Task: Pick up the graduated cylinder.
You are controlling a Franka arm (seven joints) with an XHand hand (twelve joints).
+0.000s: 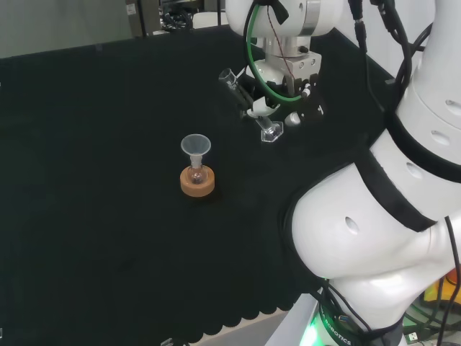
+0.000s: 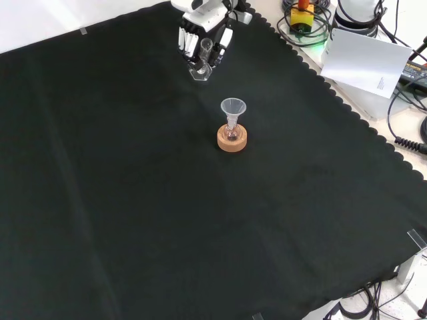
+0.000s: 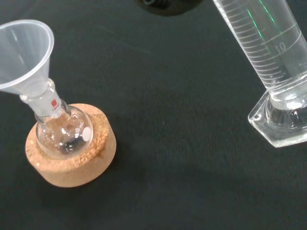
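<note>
The graduated cylinder [image 1: 250, 106] is clear with a hexagonal foot and leans at a slant in the head view. My hand [image 1: 287, 92] is shut on its tube, with dark fingers [image 2: 185, 41] on either side of the cylinder [image 2: 203, 59] in the front view. The foot [image 3: 283, 120] is well above the cloth. The wrist view shows the cylinder's scale marks [image 3: 268, 52] up close. A small round flask with a clear funnel [image 1: 195, 148] stands in a cork ring [image 1: 197, 183] to the left of the hand in the head view.
The flask on its cork ring [image 2: 231, 138] stands nearer the camera than the hand in the front view. The cloth's scalloped edge [image 2: 347, 107] runs down the right there, with a white sheet [image 2: 363, 60] and cables [image 2: 303, 20] beyond it.
</note>
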